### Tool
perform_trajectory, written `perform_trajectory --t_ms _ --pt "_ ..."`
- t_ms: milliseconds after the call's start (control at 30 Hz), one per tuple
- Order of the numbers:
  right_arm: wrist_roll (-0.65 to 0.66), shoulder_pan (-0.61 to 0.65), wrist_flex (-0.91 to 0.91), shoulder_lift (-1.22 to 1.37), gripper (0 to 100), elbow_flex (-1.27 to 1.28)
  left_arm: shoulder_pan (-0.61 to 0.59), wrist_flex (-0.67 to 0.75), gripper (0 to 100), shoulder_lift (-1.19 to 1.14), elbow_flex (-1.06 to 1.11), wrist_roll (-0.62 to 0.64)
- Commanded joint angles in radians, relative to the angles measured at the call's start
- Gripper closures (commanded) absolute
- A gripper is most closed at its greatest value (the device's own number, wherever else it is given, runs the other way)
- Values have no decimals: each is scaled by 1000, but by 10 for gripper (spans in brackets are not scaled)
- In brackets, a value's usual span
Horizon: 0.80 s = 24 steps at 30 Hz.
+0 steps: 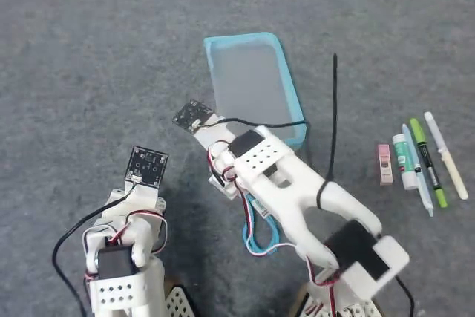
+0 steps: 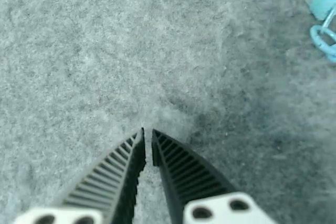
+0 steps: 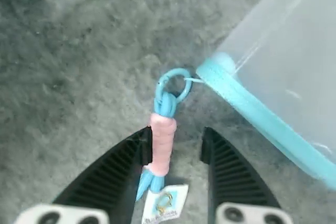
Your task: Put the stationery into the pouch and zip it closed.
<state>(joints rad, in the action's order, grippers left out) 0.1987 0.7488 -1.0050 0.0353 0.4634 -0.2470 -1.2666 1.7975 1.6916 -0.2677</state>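
A grey carpeted bench (image 1: 89,57) seen from above, with two white robot arms reaching in from the near edge. A flat translucent pouch (image 1: 252,83) with teal trim lies at the centre, towards the far side. The stationery (image 1: 423,165) lies in a tidy row well to the pouch's right: a pink eraser (image 1: 384,163), a green marker (image 1: 429,161) and several pale pens side by side, all outside the pouch, so none of the packing is done yet. The right arm stretches diagonally from the near right to the pouch's near end. Its wrist camera shows the right gripper (image 3: 177,132) open, its jaws on either side of a teal pull cord (image 3: 161,140) wrapped in pink. The cord touches one jaw and stands apart from the other. It runs through a small ring at the pouch's trimmed corner, and a paper tag (image 3: 164,203) hangs from it. The gripper is probably placed here to take the cord, either to work the zip or to steady the pouch. Whether the zip is open cannot be told. The left arm sits at the near left, well apart from the pouch. The left gripper (image 2: 147,131) is closed on nothing above bare carpet, seemingly waiting its turn.
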Motion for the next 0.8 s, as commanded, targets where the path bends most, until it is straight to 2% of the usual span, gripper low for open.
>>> perform_trajectory --t_ms 0,533,600,733,767 --pt "-31 4 31 21 773 -5 -6 -2 980 18 -5 -11" --pt "-37 -21 47 136 831 -6 -6 -2 980 18 -5 -11" --pt "-37 -31 45 128 864 -6 -6 -2 980 18 -5 -11" --pt "-37 -65 39 99 997 -23 -5 26 980 18 -5 -11" --pt "-37 -82 21 84 991 -31 -5 44 980 18 -5 -12"
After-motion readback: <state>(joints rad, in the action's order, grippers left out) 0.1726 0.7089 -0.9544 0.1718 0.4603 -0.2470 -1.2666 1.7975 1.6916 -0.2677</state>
